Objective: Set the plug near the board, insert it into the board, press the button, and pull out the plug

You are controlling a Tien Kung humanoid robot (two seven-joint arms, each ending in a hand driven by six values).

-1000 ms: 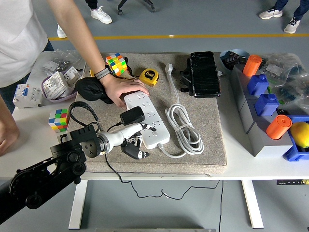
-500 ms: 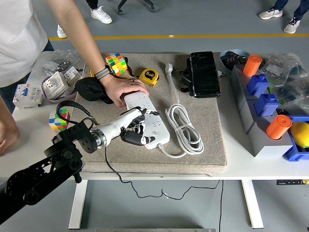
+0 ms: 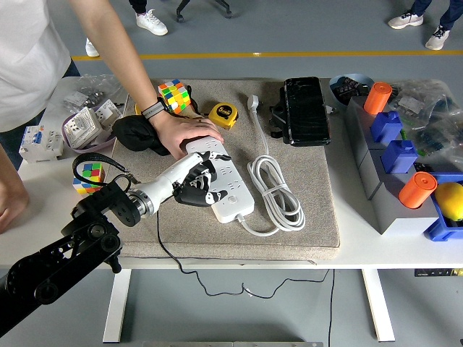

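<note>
The left hand (image 3: 197, 185) lies over the near half of the white power strip (image 3: 219, 178), fingers curled around the black plug (image 3: 199, 180), which sits on the strip's face; whether its prongs are seated in a socket cannot be told. A thin black cord (image 3: 168, 253) trails from there over the mat's near edge. A person's hand (image 3: 184, 132) presses down on the strip's far end, holding it steady. The strip's own white cable (image 3: 275, 191) is coiled just to its right. All this rests on a grey mat (image 3: 311, 217) laid over a white table (image 3: 362, 246), with a yellow tape measure (image 3: 223, 114), two colour cubes (image 3: 174, 95), a black case (image 3: 304, 110) and blue bins with orange cylinders (image 3: 394, 137) around; beyond is grey floor with a yellow line (image 3: 289, 53). Compared with a second ago, the hand has moved up from the mat's near edge onto the strip, where the plug already was.
</note>
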